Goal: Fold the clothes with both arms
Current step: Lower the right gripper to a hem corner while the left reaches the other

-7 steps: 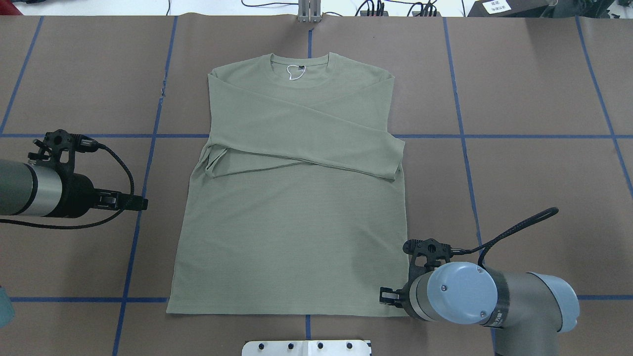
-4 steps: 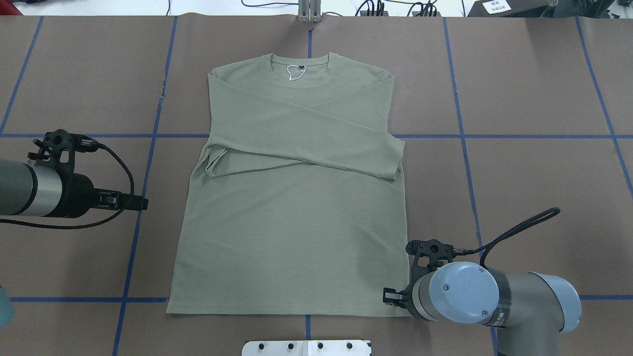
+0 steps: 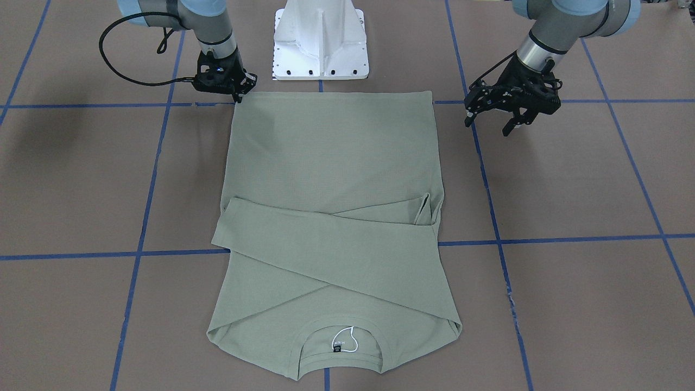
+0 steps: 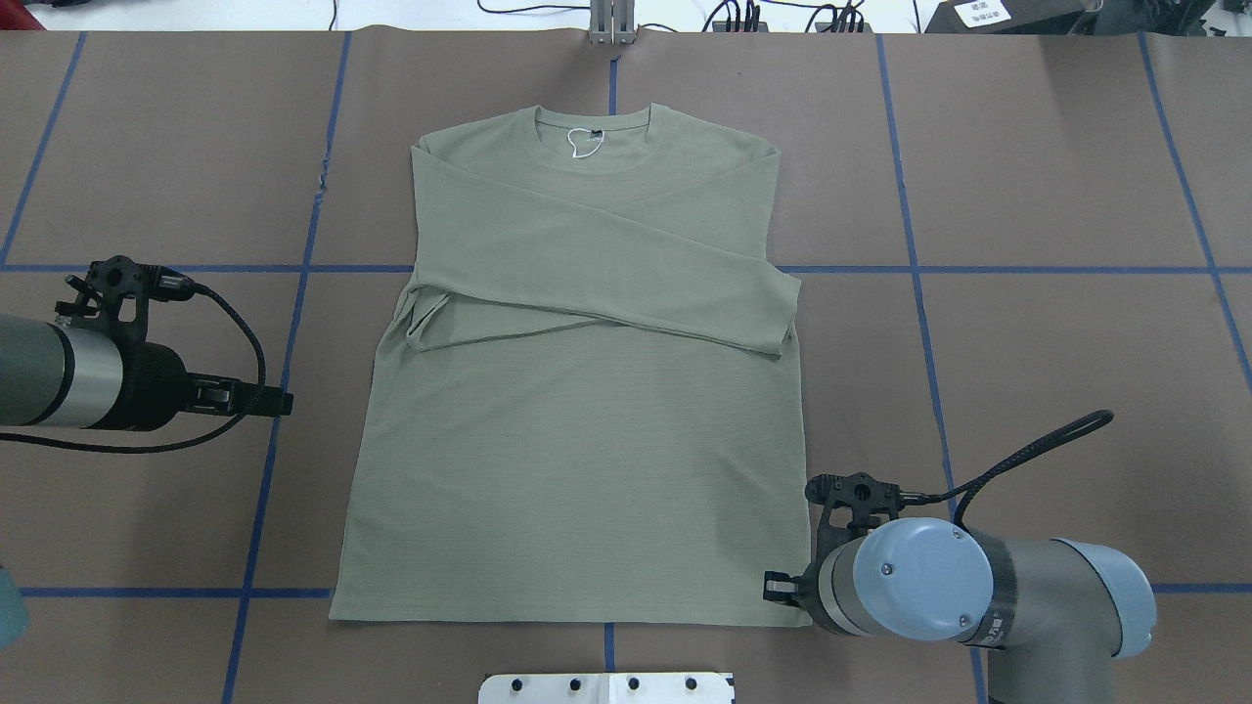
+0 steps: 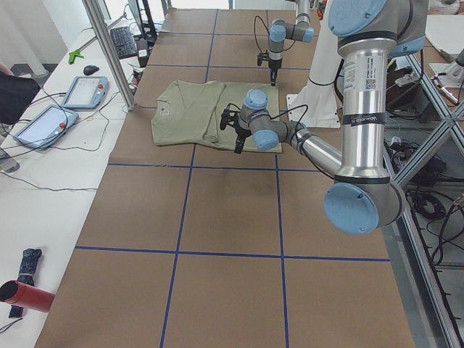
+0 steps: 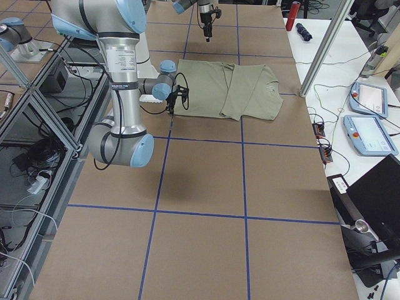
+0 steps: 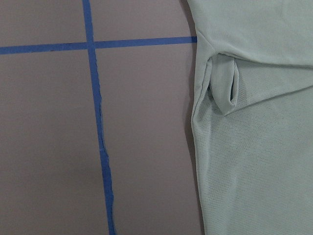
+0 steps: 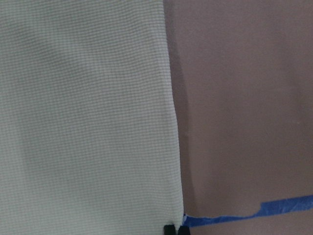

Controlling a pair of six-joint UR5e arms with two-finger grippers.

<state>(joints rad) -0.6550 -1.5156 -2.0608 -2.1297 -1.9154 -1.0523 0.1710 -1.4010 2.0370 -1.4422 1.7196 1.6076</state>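
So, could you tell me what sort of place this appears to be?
Most likely a robotics lab: a left arm and right arm on a white pedestal, a table taped in a blue grid, and control tablets on a side bench.

In the last second your right arm (image 4: 1027, 596) has crept a little toward the table's (image 4: 1076, 342) right edge. In the overhead view its blue joint cap (image 4: 924, 579) sits slightly further right than it did. The right gripper (image 4: 778, 588) has gone with it, sliding along the hem of the shirt (image 4: 587, 440) by the table's near edge. It now lies closer to the hem's right corner, with less of it over the cloth. The cable loop (image 4: 1037, 445) above the wrist has shifted right by the same small amount.
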